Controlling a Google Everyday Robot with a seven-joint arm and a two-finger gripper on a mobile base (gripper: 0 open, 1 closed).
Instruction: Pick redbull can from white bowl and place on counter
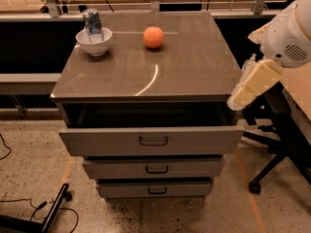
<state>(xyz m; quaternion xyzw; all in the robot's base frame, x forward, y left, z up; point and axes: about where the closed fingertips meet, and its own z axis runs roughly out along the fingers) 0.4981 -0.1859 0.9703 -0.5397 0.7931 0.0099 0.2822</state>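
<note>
The redbull can (92,22) stands upright in the white bowl (95,42) at the counter's far left corner. The counter (160,72) is the grey-brown top of a cabinet with three drawers; the top drawer (151,140) is pulled out. My arm (255,84) hangs at the counter's right edge. My gripper (250,63) shows plainly as a large pale shape at the end of the arm, just off the right edge, far from the can and bowl.
An orange fruit (153,37) sits on the counter to the right of the bowl. A black office chair base (269,171) stands on the floor at the right. Cables and a black bar (51,215) lie on the floor at the lower left. A workbench runs behind the cabinet.
</note>
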